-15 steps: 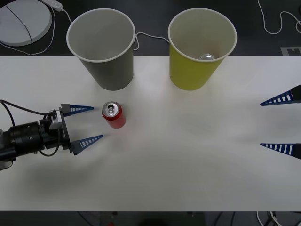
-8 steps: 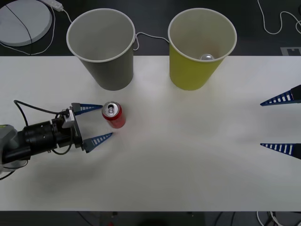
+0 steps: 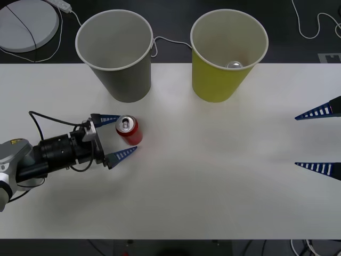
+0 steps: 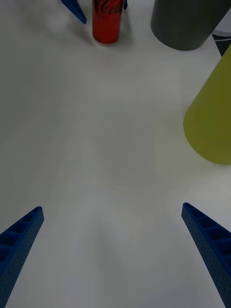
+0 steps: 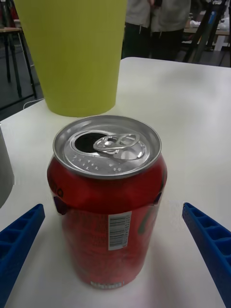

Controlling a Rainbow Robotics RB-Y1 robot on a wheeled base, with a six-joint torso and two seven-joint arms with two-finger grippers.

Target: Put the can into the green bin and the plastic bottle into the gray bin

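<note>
Front: my left claw (image 3: 114, 137) is spread wide, fingers straddling the can (image 3: 128, 130) upright on the bench (image 3: 213, 176), set for a side grip. Right claw (image 3: 318, 140) parked, released. Left wrist: can centred, untouched, green bin (image 5: 72, 53) beyond it.

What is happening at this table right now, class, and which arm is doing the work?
The left pincer is open, with its blue ribbed fingers on either side of the small red soda can, which stands upright on the white table, not yet gripped. Behind it stand the large gray cup-shaped bin and the large yellow-green cup-shaped bin, which already holds something silvery. The right pincer waits open at the table's right edge.
</note>
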